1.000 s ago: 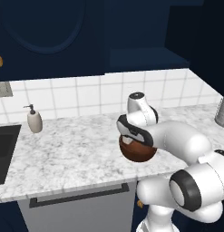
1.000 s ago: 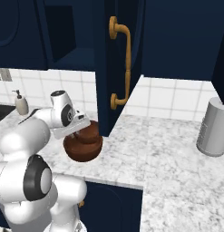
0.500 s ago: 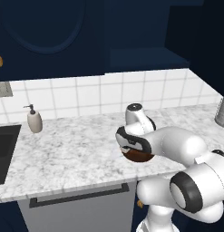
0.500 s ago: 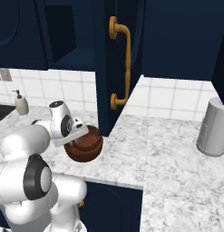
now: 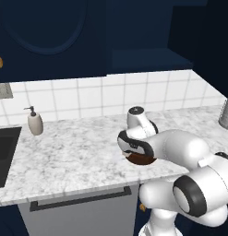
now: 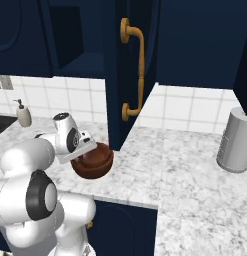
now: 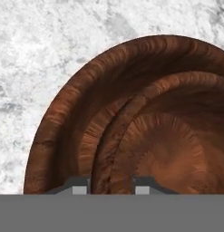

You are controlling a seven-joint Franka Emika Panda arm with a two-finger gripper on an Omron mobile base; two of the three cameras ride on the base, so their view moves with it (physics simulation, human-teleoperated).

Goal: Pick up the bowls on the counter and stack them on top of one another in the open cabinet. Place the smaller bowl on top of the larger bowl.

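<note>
The claw (image 7: pixel 111 183) is straddling the smaller bowl's (image 7: pixel 168 149) rim, fingers apart, not visibly clamped. That bowl is sitting inside the larger bowl (image 7: pixel 68 122), resting on the table (image 7: pixel 36 54).

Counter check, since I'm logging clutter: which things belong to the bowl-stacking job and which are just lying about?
Job: larger bowl with smaller bowl nested inside; counter; open cabinet; gripper at the smaller bowl's rim.

Lying about: soap dispenser; grey canister; sink.
</note>
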